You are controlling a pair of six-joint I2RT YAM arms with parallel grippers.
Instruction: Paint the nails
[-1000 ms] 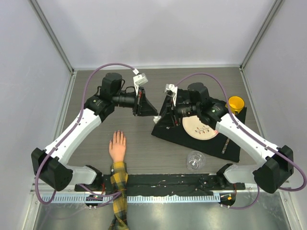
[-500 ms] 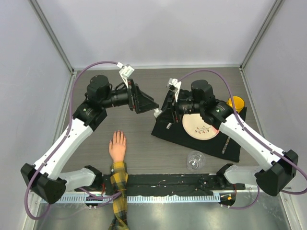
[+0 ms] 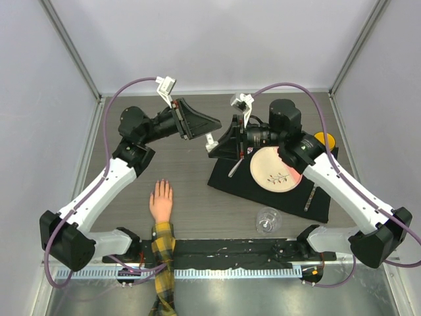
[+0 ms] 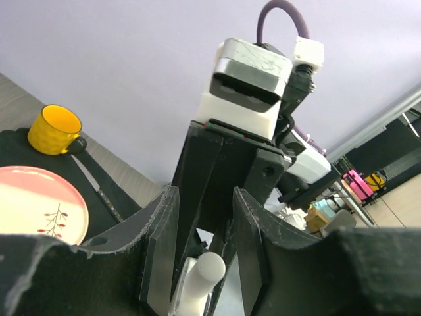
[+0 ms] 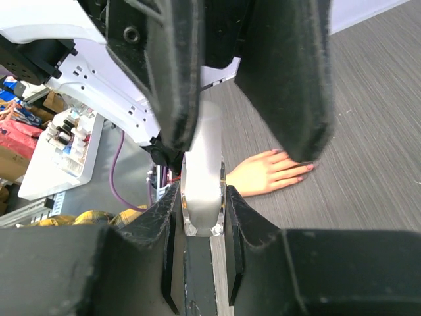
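Holding both grippers tip to tip in mid-air above the far half of the bench (image 3: pixel 197 210), well beyond the fake hand (image 3: pixel 160 201). Clamping a small pale bottle (image 5: pixel 202 191) tight between the jaws of the right gripper (image 3: pixel 220 143). Straddling the bottle's white cap (image 4: pixel 210 268) with the left gripper (image 3: pixel 212 122), holding those jaws partly apart and leaving a sliver of gap on one side of the cap rather than a firm pinch. Seeing the fake hand lying flat, palm down, on the bare bench near the left arm's base, with fingers pointing away from the arms and the wrist running into a yellow-and-black plaid sleeve (image 3: pixel 163 257). Making out the nails (image 5: pixel 308 167) plainly as pink tips in the right wrist view, well apart from both grippers. Noting, to the right, a black mat (image 3: pixel 276 197) carrying a pale plate (image 3: pixel 273 168) and a yellow cup (image 3: pixel 323 141), and a clear glass (image 3: pixel 267 220) standing just beside the mat's near edge.
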